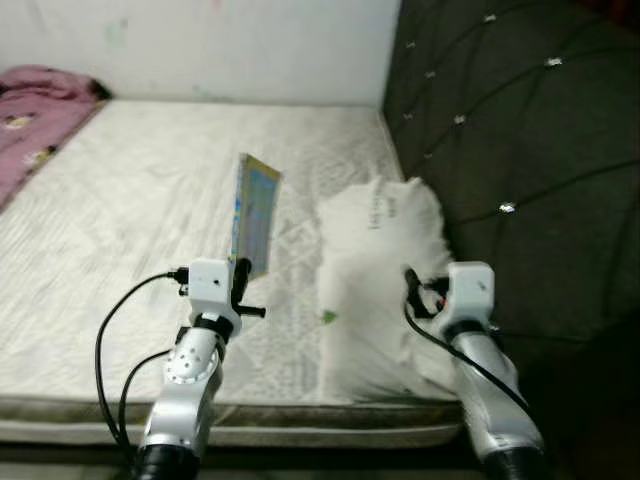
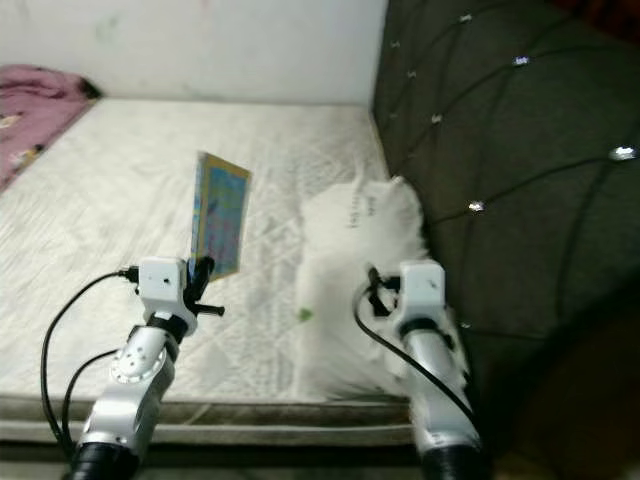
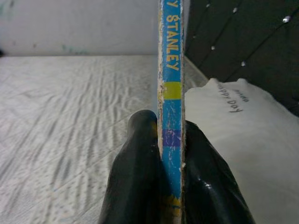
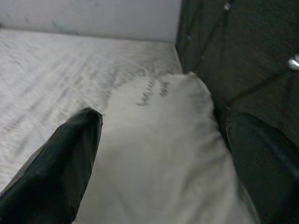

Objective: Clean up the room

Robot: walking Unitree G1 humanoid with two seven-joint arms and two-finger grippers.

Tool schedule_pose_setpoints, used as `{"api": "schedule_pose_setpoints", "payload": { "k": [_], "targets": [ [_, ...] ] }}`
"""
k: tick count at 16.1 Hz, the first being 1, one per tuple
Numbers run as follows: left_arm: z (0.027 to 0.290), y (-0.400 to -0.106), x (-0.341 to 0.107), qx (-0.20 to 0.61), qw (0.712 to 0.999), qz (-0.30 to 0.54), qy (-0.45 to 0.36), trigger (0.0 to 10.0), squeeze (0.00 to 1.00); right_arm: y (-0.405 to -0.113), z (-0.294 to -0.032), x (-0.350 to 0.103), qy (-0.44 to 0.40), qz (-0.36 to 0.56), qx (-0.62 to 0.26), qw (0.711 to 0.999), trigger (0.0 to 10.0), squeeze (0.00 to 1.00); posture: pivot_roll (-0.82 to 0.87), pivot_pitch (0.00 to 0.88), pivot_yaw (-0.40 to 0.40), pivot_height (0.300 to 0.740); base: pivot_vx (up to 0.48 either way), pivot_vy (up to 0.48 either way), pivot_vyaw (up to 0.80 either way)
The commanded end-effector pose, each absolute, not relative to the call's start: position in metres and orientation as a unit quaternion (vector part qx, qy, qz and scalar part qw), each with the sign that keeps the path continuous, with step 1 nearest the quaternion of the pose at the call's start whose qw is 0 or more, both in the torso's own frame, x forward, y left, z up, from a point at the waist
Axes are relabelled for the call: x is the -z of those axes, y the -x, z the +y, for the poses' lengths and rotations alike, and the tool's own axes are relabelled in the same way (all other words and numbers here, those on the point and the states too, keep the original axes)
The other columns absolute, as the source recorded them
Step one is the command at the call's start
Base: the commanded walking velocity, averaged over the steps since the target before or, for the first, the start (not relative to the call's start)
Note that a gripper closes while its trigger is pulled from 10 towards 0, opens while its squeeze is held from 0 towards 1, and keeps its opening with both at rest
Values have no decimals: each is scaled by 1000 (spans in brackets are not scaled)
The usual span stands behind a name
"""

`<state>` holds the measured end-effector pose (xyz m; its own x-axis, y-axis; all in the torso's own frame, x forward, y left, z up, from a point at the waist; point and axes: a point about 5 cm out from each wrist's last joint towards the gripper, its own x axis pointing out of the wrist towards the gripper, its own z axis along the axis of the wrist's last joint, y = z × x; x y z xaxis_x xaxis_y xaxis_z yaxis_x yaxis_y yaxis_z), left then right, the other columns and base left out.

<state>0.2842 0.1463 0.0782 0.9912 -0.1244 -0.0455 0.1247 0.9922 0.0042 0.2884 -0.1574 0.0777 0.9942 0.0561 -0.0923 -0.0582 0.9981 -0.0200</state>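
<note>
Clamped edge-on between the left gripper's (image 1: 242, 275) black fingers (image 3: 135, 158) above the white quilted mattress (image 1: 130, 200), the thin blue paperback book (image 1: 256, 212) should be kept upright, right gripper (image 4: 159, 154) spread over the white pillow (image 1: 385, 250).

One thin blue book with a yellow-lettered spine (image 1: 256, 213) stands left of the frame's centre, and one white pillow with dark lettering (image 1: 385, 270) lies right of centre. One pink crumpled blanket (image 1: 35, 110) sits at upper left on one bare white quilted mattress (image 1: 130, 210), with one dark tufted headboard (image 1: 520, 140) at right.
</note>
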Motion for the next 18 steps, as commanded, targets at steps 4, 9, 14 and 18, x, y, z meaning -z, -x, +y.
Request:
{"api": "schedule_pose_setpoints", "payload": {
  "k": [4,9,14,18],
  "targets": [
    [160,-285,-83,35,999,10,-7,10000,0,-287,-151,-77,7,48,-37,998,10000,0,-12,0,-3,740,0,0,0],
    [161,-285,-82,32,999,17,2,10000,0,-288,-153,-75,2,54,-33,998,10000,0,-11,0,-5,740,0,384,-419],
    [160,-285,-82,31,999,16,2,10000,0,-288,-153,-75,5,54,-36,998,10000,0,-10,0,-7,740,0,480,-88],
    [162,-290,-83,25,999,12,-19,10000,0,-288,-153,-75,5,56,-37,998,10000,0,-9,0,-9,740,0,0,0]
  ]
}}
